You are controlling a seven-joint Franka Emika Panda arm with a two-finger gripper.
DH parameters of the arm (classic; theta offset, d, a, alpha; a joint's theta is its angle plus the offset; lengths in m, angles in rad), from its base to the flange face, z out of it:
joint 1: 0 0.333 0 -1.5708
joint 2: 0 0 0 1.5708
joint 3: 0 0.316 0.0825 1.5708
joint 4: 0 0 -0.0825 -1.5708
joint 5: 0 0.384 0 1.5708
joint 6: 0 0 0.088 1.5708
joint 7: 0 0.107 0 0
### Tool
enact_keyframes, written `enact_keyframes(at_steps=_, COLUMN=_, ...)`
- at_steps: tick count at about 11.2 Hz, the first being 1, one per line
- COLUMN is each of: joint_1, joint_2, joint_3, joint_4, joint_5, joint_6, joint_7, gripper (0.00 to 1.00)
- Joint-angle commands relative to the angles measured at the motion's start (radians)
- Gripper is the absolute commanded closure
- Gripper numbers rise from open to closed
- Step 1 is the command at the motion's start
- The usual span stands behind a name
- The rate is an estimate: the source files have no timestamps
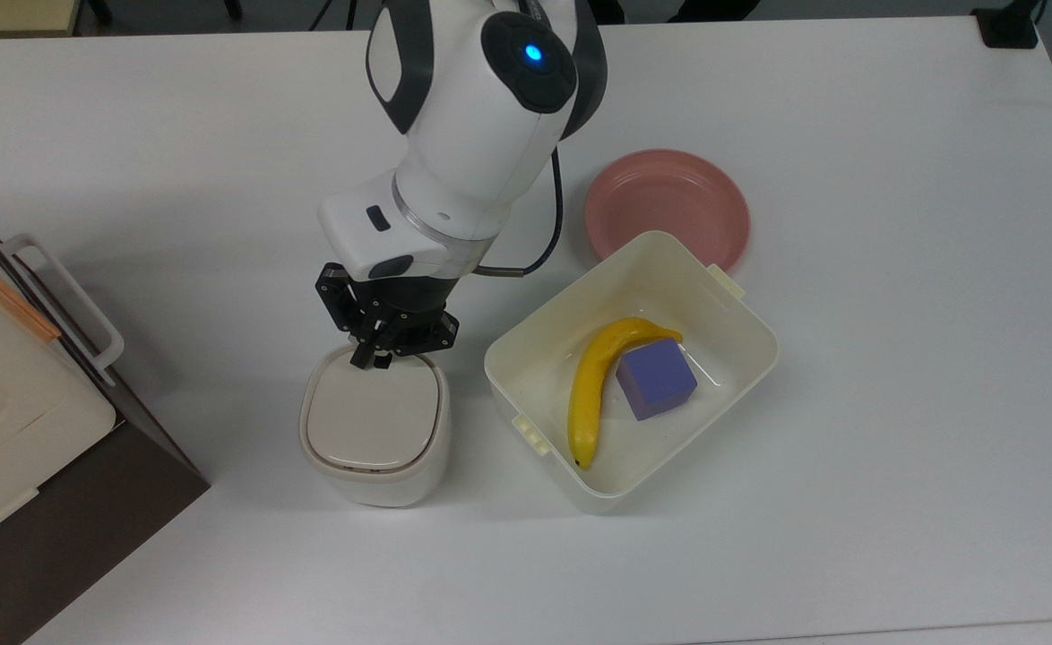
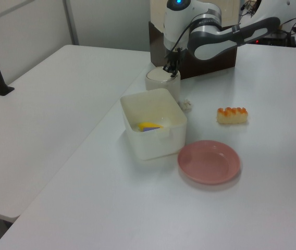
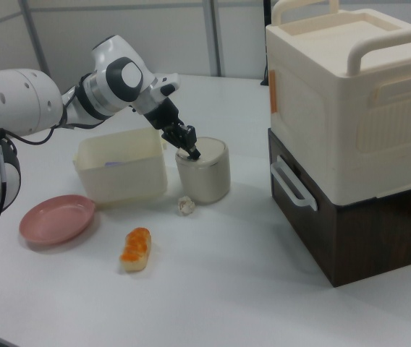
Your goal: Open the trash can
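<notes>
Top view: trash can stands on the white table, lid down, just beside the cream tub on the top view's left. Tub holds a banana and a purple cube; pink plate behind it. Gripper at the lid's rear edge; jaws look clenched, grasping nothing.

Left view: trash can behind the tub, gripper tip on its top. Pastry lies apart.

Right view: gripper touches the lid; large cream case to the right view's right.
</notes>
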Motion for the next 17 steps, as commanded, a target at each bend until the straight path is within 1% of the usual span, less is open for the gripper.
enact_keyframes(at_steps=1, joint_1=-0.023, joint_2=0.000, joint_3=0.011, joint_4=0.011, joint_5=0.059, joint_6=0.028, joint_7=-0.001, gripper=1.00)
enact_keyframes(at_steps=7, joint_1=-0.038, joint_2=-0.005, joint_3=0.015, joint_4=0.012, joint_5=0.073, joint_6=0.022, joint_7=-0.057, gripper=1.00)
enact_keyframes(at_steps=9, joint_1=-0.038, joint_2=-0.012, joint_3=0.014, joint_4=0.012, joint_5=0.154, joint_6=0.019, joint_7=-0.098, gripper=1.00)
enact_keyframes(at_steps=10, joint_1=-0.038, joint_2=-0.012, joint_3=0.014, joint_4=0.014, joint_5=0.168, joint_6=0.019, joint_7=-0.098, gripper=1.00)
enact_keyframes(at_steps=11, joint_1=-0.038, joint_2=-0.014, joint_3=0.014, joint_4=0.041, joint_5=0.189, joint_6=0.017, joint_7=-0.098, gripper=1.00)
enact_keyframes(at_steps=14, joint_1=-0.043, joint_2=-0.012, joint_3=0.006, joint_4=0.049, joint_5=0.213, joint_6=0.017, joint_7=-0.104, gripper=1.00)
enact_keyframes(at_steps=17, joint_1=-0.047, joint_2=-0.014, joint_3=0.011, joint_4=0.047, joint_5=0.211, joint_6=0.016, joint_7=-0.109, gripper=1.00)
